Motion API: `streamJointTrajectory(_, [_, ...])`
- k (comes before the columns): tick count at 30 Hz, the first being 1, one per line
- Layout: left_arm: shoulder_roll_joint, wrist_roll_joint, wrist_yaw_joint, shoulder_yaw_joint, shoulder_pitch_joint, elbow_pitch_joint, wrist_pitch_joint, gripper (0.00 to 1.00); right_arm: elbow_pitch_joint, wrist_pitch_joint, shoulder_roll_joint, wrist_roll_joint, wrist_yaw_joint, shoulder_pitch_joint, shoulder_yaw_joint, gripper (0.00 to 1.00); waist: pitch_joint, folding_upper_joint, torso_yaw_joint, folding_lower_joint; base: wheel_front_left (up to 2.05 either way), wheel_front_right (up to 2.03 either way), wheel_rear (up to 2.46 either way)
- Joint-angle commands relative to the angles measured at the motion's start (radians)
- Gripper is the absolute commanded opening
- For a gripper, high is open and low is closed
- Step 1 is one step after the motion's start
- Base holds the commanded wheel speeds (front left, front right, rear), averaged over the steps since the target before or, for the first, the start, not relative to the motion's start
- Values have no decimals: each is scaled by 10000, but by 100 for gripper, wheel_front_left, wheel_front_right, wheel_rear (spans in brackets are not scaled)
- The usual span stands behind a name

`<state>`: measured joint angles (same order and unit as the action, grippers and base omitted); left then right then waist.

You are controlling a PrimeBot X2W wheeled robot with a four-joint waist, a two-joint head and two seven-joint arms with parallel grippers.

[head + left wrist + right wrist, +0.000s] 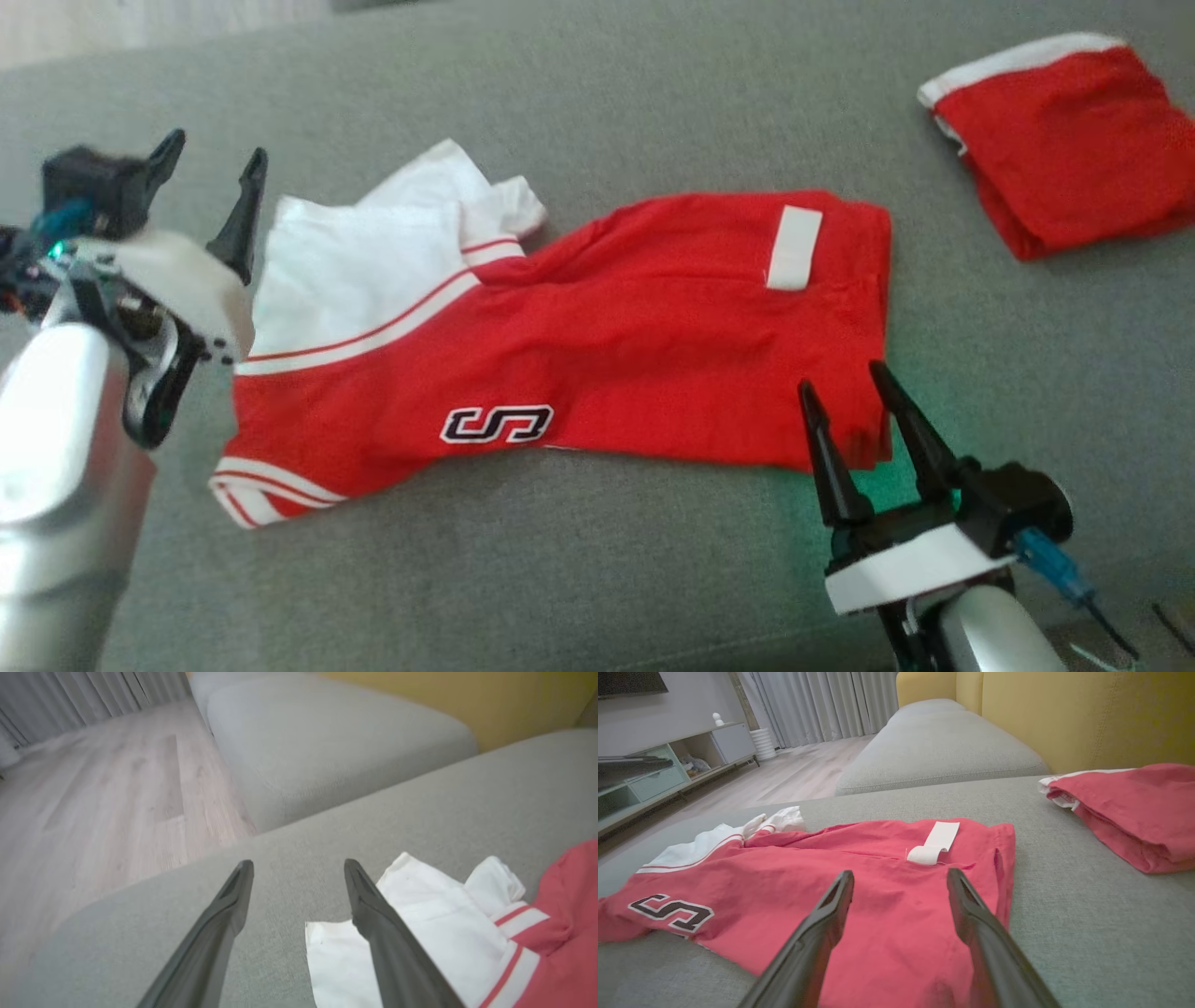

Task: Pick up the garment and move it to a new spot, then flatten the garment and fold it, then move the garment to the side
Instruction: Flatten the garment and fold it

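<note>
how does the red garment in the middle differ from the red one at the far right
The middle garment lies spread out long; the far-right garment is folded into a compact bundle. The middle garment shows a big white panel, stripes and a dark logo; the far-right garment shows red with a white edge band. Both are red and white and rest on the same grey cushion.

Head camera looking down on garment (pixel 560 327), wrist cameras low, close, sharing it
</note>
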<state>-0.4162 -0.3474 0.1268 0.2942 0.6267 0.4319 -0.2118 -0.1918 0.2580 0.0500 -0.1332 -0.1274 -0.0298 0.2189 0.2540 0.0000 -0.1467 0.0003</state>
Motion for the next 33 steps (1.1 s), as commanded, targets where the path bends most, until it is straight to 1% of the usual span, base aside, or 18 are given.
streamJointTrajectory(1, [-639, -395, 29, 109, 613, -80, -449, 100, 328, 38, 69, 34, -33, -316, 266, 100, 498, 0, -345, -3, 0, 0, 0])
streamJointTrajectory(4, [-1302, -1261, 34, 1155, 1138, 425, -1425, 100, 324, 38, 41, 1, -33, -462, 354, 100, 774, 0, -553, -3, 0, 0, 0])
streamJointTrajectory(6, [-1681, -1792, 35, 1623, 1329, 681, -1910, 100, 324, 38, 26, -23, -33, -555, 390, 100, 915, 0, -700, -3, 0, 0, 0])
streamJointTrajectory(8, [-1970, -2145, 36, 1964, 1490, 824, -2127, 100, 343, 38, 17, -42, -33, -615, 362, 100, 1036, 0, -779, -3, 0, 0, 0])
streamJointTrajectory(10, [-2237, -2186, 36, 2149, 1630, 1078, -2102, 100, 370, 38, 10, -67, -33, -664, 357, 100, 1144, 0, -837, -3, 0, 0, 0])
streamJointTrajectory(16, [-2384, -2471, 37, 2301, 1906, 1653, -1684, 100, 435, 38, 6, -245, -33, -749, 377, 100, 1331, 0, -901, -3, 0, 0, 0])
streamJointTrajectory(19, [-2362, -2655, 37, 2416, 2084, 1885, -1493, 100, 442, 38, 5, -304, -33, -797, 380, 100, 1423, 0, -889, -3, 0, 0, 0])
streamJointTrajectory(22, [-2237, -3105, 37, 2606, 2231, 1986, -1604, 100, 436, 38, 5, -340, -33, -881, 376, 100, 1526, 0, -863, -3, 0, 0, 0])
streamJointTrajectory(25, [-2238, -3512, 37, 2962, 2344, 1878, -1735, 100, 434, 38, 4, -360, -33, -964, 382, 100, 1601, 0, -836, -3, 0, 0, 0])
streamJointTrajectory(26, [-2256, -3668, 37, 3067, 2373, 1829, -1765, 88, 426, 38, 4, -358, -33, -985, 383, 100, 1619, 0, -825, -3, 0, 0, 0])
streamJointTrajectory(27, [-2292, -3809, 37, 3189, 2403, 1775, -1811, 58, 422, 38, 4, -357, -33, -1005, 378, 100, 1642, 0, -814, -3, 0, 0, 0])
streamJointTrajectory(28, [-2332, -3940, 38, 3318, 2431, 1716, -1857, 40, 421, 38, 4, -355, -33, -1024, 373, 100, 1667, 0, -807, -3, 0, 0, 0])
streamJointTrajectory(29, [-2360, -4091, 38, 3425, 2455, 1661, -1889, 27, 420, 38, 4, -352, -33, -1044, 372, 100, 1689, 0, -803, -3, 0, 0, 0])
streamJointTrajectory(30, [-2396, -4243, 38, 3536, 2479, 1599, -1925, 6, 420, 38, 4, -350, -33, -1062, 368, 100, 1709, 0, -800, -3, 0, 0, 0])
streamJointTrajectory(31, [-2438, -4385, 38, 3643, 2508, 1521, -1933, 0, 421, 38, 4, -347, -33, -1078, 358, 100, 1729, 0, -794, -3, 0, 0, 0])
streamJointTrajectory(33, [-2550, -4541, 38, 3821, 2604, 1392, -1805, 0, 416, 38, 4, -331, -33, -1096, 320, 100, 1750, 0, -771, -3, 0, 0, 0])
